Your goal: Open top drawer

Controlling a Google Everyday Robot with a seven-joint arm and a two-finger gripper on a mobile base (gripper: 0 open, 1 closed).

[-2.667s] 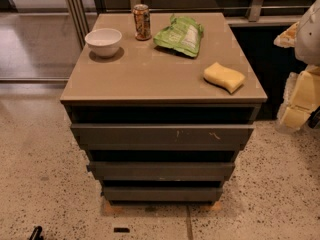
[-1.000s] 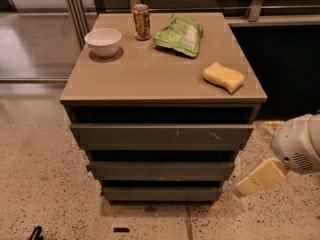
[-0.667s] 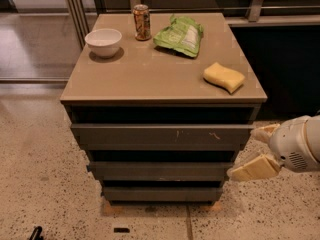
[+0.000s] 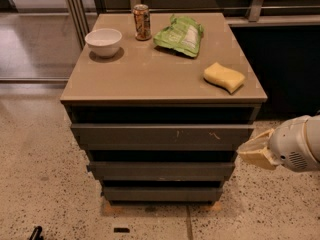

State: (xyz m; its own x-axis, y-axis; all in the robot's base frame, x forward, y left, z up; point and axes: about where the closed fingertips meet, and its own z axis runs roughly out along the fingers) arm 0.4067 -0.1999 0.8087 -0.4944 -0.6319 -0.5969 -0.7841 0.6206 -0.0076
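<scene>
Top drawer (image 4: 150,134): highest of 3 grey fronts under the bench (image 4: 140,79) top, with pale scratches right of centre; pushed in, no inside showing.
Gripper (image 4: 250,151): low at the right, just beside the right end of the top drawer front, tip pointing left toward it; contact not clear.
Jaws: nearly shut and still closing; nothing seen in their hold.
Progress: approach close to done by the look of it; catching the front's edge and the whole outward pull left to do.
On the bench: white bowl (image 4: 103,41), soda can (image 4: 142,22), green snack bag (image 4: 180,34), yellow sponge (image 4: 224,77), none at the front edge.
Below: 2 unscratched drawer fronts (image 4: 161,170), both shut.
In the way: nothing between gripper and drawer; no handle, so a slip off the edge likely the main risk.
</scene>
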